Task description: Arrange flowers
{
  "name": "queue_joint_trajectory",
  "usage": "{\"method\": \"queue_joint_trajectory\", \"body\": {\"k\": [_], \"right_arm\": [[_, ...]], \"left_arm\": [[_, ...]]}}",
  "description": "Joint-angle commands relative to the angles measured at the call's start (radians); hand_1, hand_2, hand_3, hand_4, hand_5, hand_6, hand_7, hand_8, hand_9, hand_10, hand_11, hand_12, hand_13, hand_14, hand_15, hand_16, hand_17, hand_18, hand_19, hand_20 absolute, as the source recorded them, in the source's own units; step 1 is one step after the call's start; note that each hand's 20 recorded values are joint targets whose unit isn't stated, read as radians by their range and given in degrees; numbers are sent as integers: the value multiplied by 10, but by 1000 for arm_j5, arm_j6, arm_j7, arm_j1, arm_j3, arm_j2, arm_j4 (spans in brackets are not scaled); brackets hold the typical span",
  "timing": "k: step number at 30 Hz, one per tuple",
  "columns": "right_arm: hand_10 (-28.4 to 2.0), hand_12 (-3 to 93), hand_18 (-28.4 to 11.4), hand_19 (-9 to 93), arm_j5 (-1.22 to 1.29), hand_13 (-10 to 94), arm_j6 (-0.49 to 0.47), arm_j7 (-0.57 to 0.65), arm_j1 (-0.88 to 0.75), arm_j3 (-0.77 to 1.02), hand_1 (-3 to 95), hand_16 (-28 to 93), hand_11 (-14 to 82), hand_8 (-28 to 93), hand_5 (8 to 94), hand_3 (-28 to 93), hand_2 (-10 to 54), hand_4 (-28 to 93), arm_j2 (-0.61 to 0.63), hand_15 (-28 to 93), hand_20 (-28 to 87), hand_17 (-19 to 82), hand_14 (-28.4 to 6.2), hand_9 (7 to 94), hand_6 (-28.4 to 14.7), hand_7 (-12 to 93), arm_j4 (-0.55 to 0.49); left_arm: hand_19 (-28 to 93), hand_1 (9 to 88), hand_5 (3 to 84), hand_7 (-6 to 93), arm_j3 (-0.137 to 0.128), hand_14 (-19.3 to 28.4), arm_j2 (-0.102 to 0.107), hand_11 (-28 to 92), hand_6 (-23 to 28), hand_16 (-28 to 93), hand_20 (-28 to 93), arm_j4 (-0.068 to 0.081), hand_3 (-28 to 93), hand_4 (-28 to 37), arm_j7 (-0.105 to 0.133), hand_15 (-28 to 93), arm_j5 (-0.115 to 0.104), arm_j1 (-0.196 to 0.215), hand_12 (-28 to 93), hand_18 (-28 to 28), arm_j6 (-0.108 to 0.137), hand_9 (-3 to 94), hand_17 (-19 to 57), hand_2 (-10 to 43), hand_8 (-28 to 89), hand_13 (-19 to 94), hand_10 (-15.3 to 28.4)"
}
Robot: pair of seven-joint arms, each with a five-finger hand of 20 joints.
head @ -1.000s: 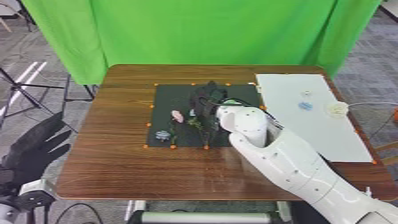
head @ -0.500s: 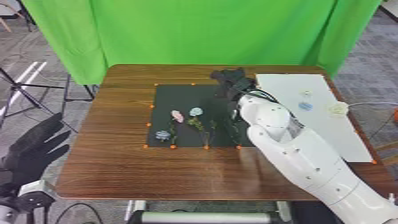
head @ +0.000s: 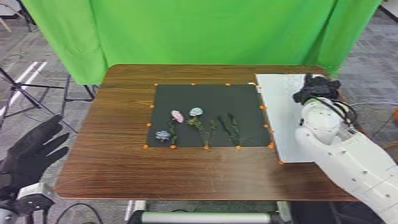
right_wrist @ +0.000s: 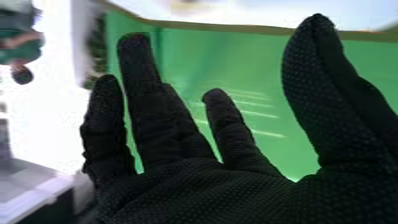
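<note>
The right hand (head: pixel 317 90) is over the upper part of the white board (head: pixel 289 135) at the right in the head view, holding nothing visible. In the right wrist view, the right hand (right_wrist: pixel 204 192) is open, its fingers and thumb spread. On the dark mat (head: pixel 182 95) lie a blue flower (head: pixel 163 135), a pink flower (head: pixel 177 116), a pale blue flower (head: pixel 195 111) and green stems (head: pixel 229 127) to their right. The left hand (head: pixel 31 150) is open beside the table's left edge.
Orange markers (head: pixel 173 146) line the mat's edges. The brown table (head: pixel 169 172) extends in front of the mat. A green curtain (head: pixel 213 35) hangs behind the table, and a tripod (head: pixel 27 90) stands to the left.
My right hand has moved right, from the dark mat past its far right corner to the white board. The green stems on the mat's right are uncovered. The left hand has stayed still.
</note>
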Motion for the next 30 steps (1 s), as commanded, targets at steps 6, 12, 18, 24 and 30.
{"method": "queue_joint_trajectory", "body": {"k": [6,12,18,24,30], "right_arm": [[-143,164,-217,722,15,562,-37,-54,-129,51,272,200,133,-122,325,859,-95,-283,64,487,503,137,-64,484,-23,232,-47],[-99,165,-208,736,-20,603,90,-124,-128,14,281,211,171,-140,383,856,-95,-283,65,523,514,155,-50,550,-8,266,-2],[-59,244,-194,771,-109,713,399,-200,-127,-52,387,235,204,-126,545,823,-82,-282,80,572,530,220,-39,748,42,391,51],[-47,353,-193,794,-115,810,413,-245,-148,-47,466,268,220,-43,751,825,-93,-283,77,611,542,272,-27,911,50,420,3],[-43,373,-194,795,-112,822,456,-266,-158,-40,464,274,211,-33,772,838,-95,-283,66,613,544,280,-21,924,44,405,-85]], "left_arm": [[346,239,217,179,-8,116,-3,98,6,75,97,-4,703,-267,0,167,1,12,196,178,3,173,-128,-7,-96,127,87],[347,240,217,179,-7,116,2,99,6,75,97,-2,703,-266,-3,168,-1,8,196,178,3,174,-128,-6,-96,127,88],[347,243,218,181,-6,115,9,102,5,74,97,0,702,-267,-3,169,-2,8,196,178,3,174,-128,-3,-96,128,87],[348,243,221,184,-15,116,6,104,4,73,97,-1,703,-266,-9,171,-2,13,193,178,1,176,-128,-4,-98,129,89],[349,242,222,183,-14,116,7,104,5,71,97,-2,703,-266,-7,171,0,12,191,178,1,176,-128,-3,-98,129,89]]}}
